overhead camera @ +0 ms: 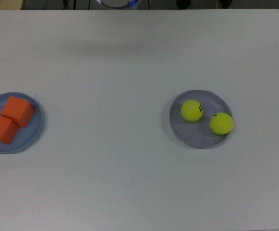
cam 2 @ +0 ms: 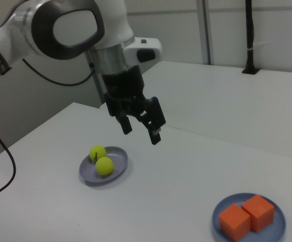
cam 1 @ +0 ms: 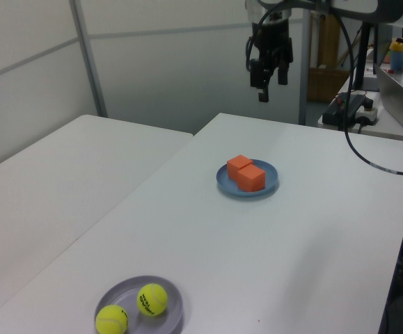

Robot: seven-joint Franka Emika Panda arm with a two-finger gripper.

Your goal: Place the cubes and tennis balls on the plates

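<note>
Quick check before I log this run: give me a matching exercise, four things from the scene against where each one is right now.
Things:
1. orange cubes
2. tennis balls
3. gripper
4. black cable

Places:
A. on the lavender plate
B. raised above the table, holding nothing
C. hanging off the arm
D. on the blue plate

Pairs: 1-D, 2-A, 3-B, 4-C

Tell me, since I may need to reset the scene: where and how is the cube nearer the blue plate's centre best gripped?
Probably from straight above, closing the end effector on the two free side faces of that orange cube. Its fourth side sits close against the other cube, so fingers likely won't fit there. The flat, parallel faces suit a pinch, and the blue plate has a shallow rim that shouldn't obstruct.
</note>
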